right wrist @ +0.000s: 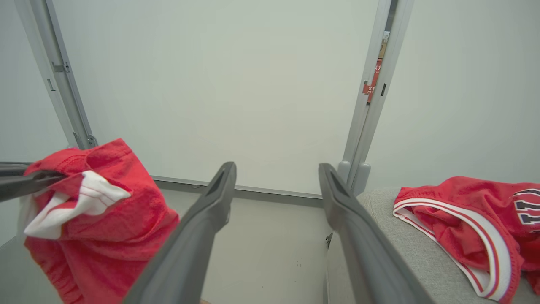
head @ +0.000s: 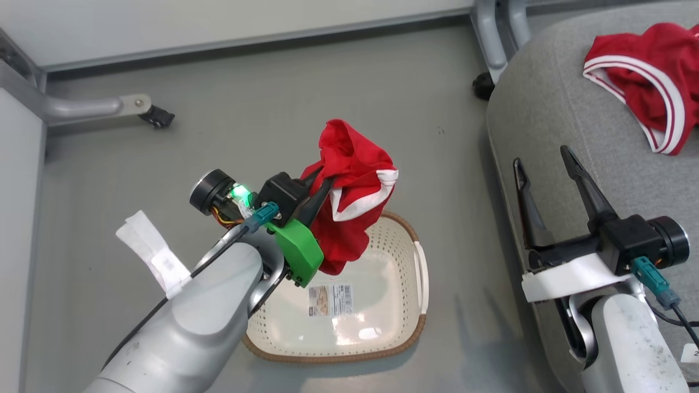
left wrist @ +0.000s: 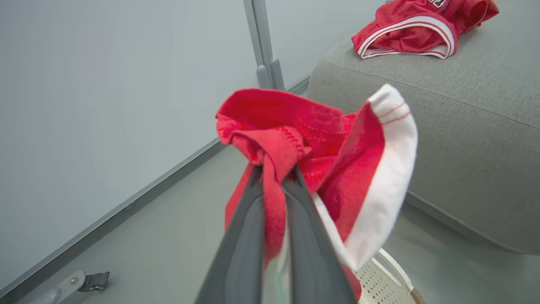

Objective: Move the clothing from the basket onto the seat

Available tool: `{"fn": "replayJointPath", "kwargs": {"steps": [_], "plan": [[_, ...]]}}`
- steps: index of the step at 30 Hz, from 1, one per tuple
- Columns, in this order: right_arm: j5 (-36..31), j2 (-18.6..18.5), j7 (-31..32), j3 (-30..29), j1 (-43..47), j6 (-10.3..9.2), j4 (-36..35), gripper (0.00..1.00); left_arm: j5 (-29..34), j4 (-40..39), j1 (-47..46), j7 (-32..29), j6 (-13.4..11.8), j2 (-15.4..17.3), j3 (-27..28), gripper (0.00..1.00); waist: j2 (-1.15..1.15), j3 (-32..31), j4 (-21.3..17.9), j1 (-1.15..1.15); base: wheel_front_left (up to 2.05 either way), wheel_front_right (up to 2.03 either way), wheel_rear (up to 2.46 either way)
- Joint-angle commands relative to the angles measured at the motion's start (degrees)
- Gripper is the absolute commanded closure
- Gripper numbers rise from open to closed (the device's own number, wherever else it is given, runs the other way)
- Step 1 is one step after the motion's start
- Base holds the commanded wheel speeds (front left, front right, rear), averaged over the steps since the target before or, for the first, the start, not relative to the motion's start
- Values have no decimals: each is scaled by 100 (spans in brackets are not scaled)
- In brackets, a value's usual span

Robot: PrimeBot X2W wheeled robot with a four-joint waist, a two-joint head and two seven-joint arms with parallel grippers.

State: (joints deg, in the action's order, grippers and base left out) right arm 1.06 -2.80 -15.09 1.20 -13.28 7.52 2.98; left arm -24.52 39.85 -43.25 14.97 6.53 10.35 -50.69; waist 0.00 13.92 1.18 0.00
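Observation:
Red shorts point(head: 349, 196) with white trim hang in the air above the cream basket point(head: 407, 305), pinched in my left gripper point(head: 322, 183), which is shut on a fold of the cloth point(left wrist: 276, 152). They also hang at the left of the right wrist view point(right wrist: 97, 207). The basket's bottom holds just a barcode sticker point(head: 330, 300). A red jersey point(head: 650, 76) with striped trim lies crumpled on the grey seat point(head: 551, 120) at the far right. My right gripper point(head: 543, 158) is open and empty over the seat's left edge, its fingers point(right wrist: 202, 228) spread wide.
Grey floor surrounds the basket. A metal frame leg with a black caster point(head: 155, 115) lies at the back left, another caster point(head: 483, 86) stands by the seat's far corner. White wall panels and upright posts point(right wrist: 363, 105) close the back.

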Motion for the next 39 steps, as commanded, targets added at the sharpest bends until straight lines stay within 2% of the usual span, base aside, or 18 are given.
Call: {"fn": "replayJointPath", "kwargs": {"steps": [1, 9, 18, 32, 39], "plan": [[50, -17, -12, -5, 133, -6, 10, 0, 69, -144, 131, 32, -25, 7, 152, 100, 0, -291, 61, 0, 0, 0, 0], [143, -17, -12, -5, 320, -6, 17, 0, 379, -861, 404, 32, -5, -90, 850, 100, 0, -605, 82, 0, 0, 0, 0], [245, -17, -12, -5, 440, -6, 23, 0, 611, -1450, 417, 28, 41, -312, 1316, 100, 0, -775, 116, 0, 0, 0, 0], [338, -17, -11, 11, 550, -6, -5, 0, 808, -1748, 496, 28, 88, -358, 1421, 100, 0, -950, 89, 0, 0, 0, 0], [375, -17, -11, 227, 480, -6, -128, 0, 823, -1742, 490, 28, 93, -355, 1423, 100, 0, -953, 109, 0, 0, 0, 0]]}}
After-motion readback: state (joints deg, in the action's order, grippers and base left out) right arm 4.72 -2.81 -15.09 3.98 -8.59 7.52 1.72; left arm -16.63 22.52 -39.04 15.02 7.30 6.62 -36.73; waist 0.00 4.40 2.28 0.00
